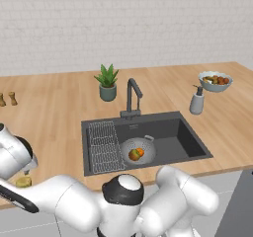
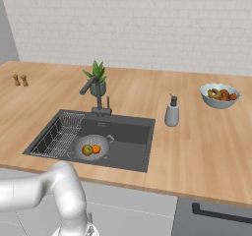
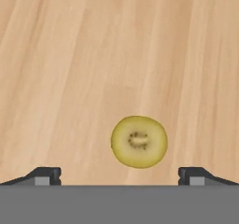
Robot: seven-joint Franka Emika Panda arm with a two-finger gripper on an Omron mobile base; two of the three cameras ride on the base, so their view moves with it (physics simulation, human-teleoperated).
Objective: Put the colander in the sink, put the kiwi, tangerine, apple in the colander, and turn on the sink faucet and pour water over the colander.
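Wooden countertop (image 1: 54,117), white brick wall (image 1: 123,23)

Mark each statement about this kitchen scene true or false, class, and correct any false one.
1. The colander sits in the sink. True.
2. The kiwi lies in the colander. False: it lies on the wooden counter, between the open gripper's fingertips.
3. The apple and the tangerine are in the colander. True.
4. The gripper is shut on the kiwi. False: its jaws stand wide apart.
5. The soap bottle stands inside the sink. False: it stands on the counter, right of the sink.
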